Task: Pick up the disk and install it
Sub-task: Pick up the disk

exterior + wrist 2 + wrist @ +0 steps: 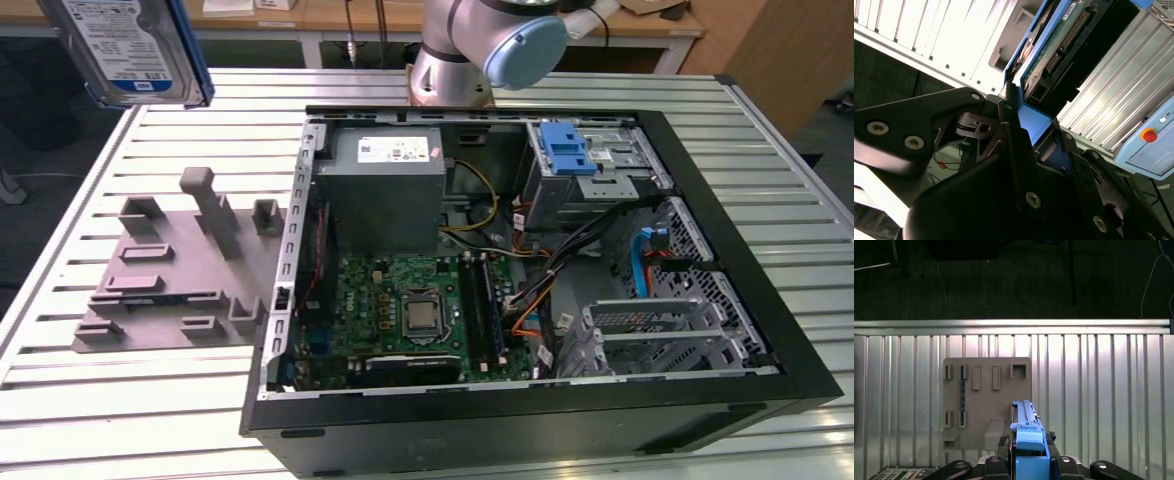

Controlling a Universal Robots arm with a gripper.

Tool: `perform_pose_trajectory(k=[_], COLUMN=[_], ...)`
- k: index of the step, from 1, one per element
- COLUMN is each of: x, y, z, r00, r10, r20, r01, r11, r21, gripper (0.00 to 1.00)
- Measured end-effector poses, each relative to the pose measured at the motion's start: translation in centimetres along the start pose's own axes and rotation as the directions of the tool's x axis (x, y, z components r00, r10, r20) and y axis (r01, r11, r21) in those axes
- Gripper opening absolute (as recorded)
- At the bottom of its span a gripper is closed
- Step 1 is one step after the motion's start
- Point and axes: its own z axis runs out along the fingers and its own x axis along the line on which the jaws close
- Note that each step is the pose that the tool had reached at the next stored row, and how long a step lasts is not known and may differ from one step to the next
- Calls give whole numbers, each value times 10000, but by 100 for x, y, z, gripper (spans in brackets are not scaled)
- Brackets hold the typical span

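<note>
Disk upright, long axis vertical

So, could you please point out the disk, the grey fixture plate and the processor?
disk (134, 45), exterior view, its label.
grey fixture plate (986, 405), first wrist view, flat face.
processor (423, 317), exterior view, metal lid.

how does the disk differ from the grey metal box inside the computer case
The disk is held in the air, clamped in the gripper; the grey metal box sits inside the computer case. The disk has a blue frame; the box is bare grey. A white-and-blue label covers most of the disk's face; the box carries one small white sticker. Both are rectangular metal units.
</note>
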Motion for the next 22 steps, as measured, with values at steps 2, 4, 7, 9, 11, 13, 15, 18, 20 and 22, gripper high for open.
perform_pose_trajectory(k=[2,4,7,9,11,13,15,18,20,22], x=[0,0,0,-1,-1,-1,-1,-1,-2,-2], y=[-9,-19,-32,-42,-51,-60,-70,-84,-92,-101], z=[0,0,-1,-1,-1,-1,-2,-2,-2,-2], r00=[10000,10000,10000,10000,10000,10000,10000,10000,10000,10000], r10=[0,0,0,0,0,0,0,0,0,0], r20=[0,0,0,0,0,0,0,0,0,0], r01=[0,0,0,0,0,0,0,0,0,0], r11=[10000,10000,10000,10000,10000,10000,10000,10000,10000,10000], r21=[0,0,0,1,0,-1,-1,0,0,0], gripper=[36,36,36,36,36,36,36,36,36,36])
